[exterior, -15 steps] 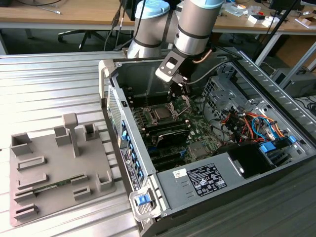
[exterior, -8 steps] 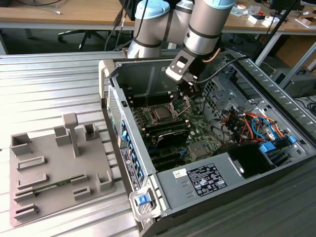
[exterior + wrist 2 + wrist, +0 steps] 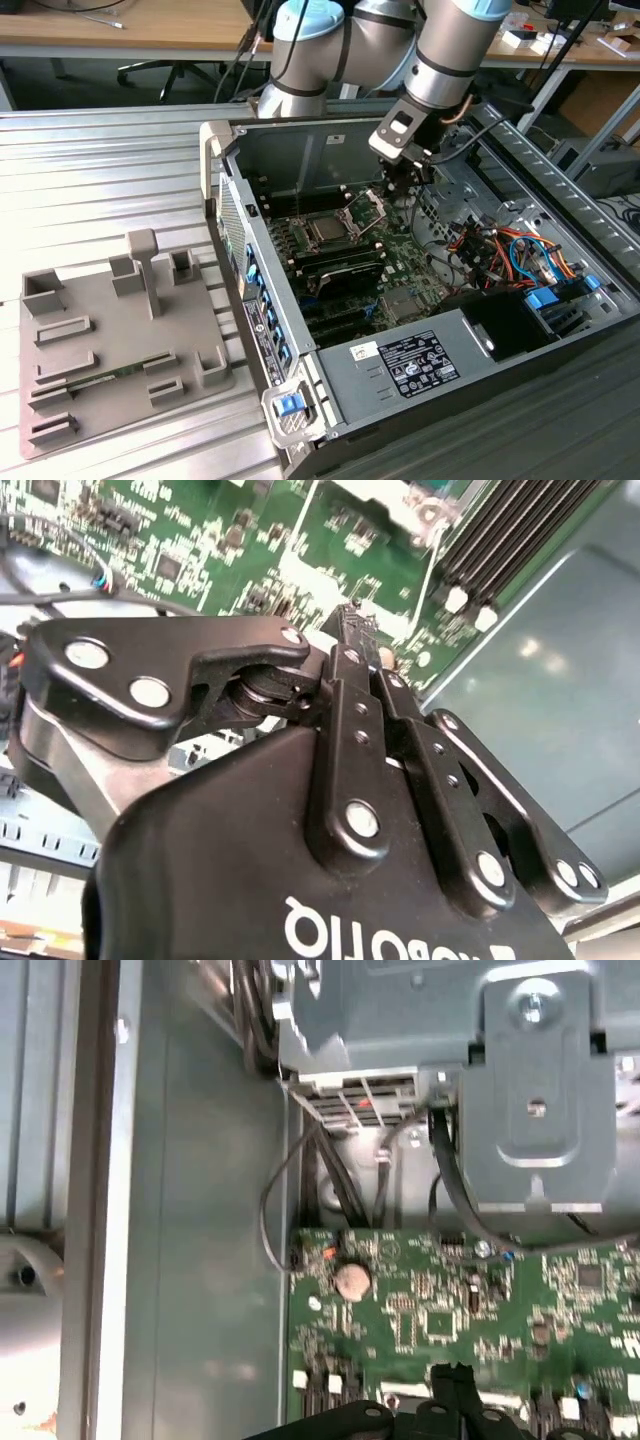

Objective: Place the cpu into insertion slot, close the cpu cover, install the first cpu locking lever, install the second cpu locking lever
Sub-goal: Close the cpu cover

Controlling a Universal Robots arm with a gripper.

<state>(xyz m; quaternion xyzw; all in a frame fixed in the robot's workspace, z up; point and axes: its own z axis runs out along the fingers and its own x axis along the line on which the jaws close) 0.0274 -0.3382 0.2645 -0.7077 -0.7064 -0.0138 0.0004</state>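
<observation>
Near the claw [image 3: 400, 190], apart from it, lies the cpu [image 3: 325, 232].

— How is the case [image 3: 300, 150] finished?
— Matt grey sheet metal is seen; the worktop [image 3: 100, 170] is ribbed, dull metal.
— And the gripper [image 3: 352, 615]?
— Smooth black gloss is shown, with bright metal pins; the board [image 3: 430, 1300] is glossy green, the cover [image 3: 367, 208] bare silver metal.

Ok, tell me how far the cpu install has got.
Done: the cpu looks seated in its socket. In hand: the gripper, fingers shut, hangs beside the cover, which stands raised open. Left: the cover is not yet closed, so both locking steps remain.
</observation>
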